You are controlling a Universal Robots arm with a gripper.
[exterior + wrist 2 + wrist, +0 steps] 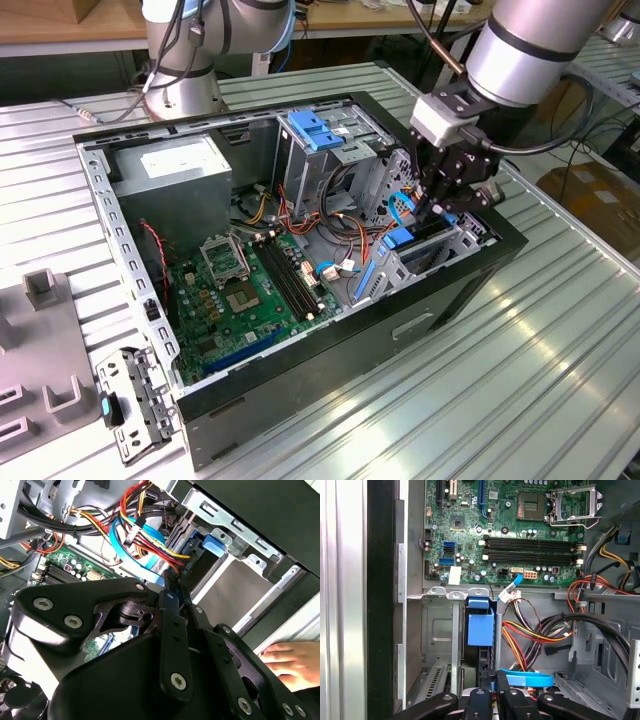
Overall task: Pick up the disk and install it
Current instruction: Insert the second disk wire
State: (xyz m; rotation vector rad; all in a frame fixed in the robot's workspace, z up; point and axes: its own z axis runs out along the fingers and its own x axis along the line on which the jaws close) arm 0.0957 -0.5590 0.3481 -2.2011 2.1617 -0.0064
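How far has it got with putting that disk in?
The disk already stands in the drive cage, blue rail showing. The gripper, shut, is right at its edge, most likely holding something thin. Whether it is fully seated, I cannot tell.

**What we cannot make out**

We see the gripper [440,205] sunk among cables inside the computer case [330,370], its fingertips at the top of the drive cage. In the second wrist view the gripper's own black linkage [150,645] blocks whatever lies beneath it, so we cannot tell what the fingers touch. A person's hand [292,662] beside the gripper is cut off by the picture's edge. The disk [480,627] shows just ahead of the fingers as little more than a blue rail end; its label is hidden.
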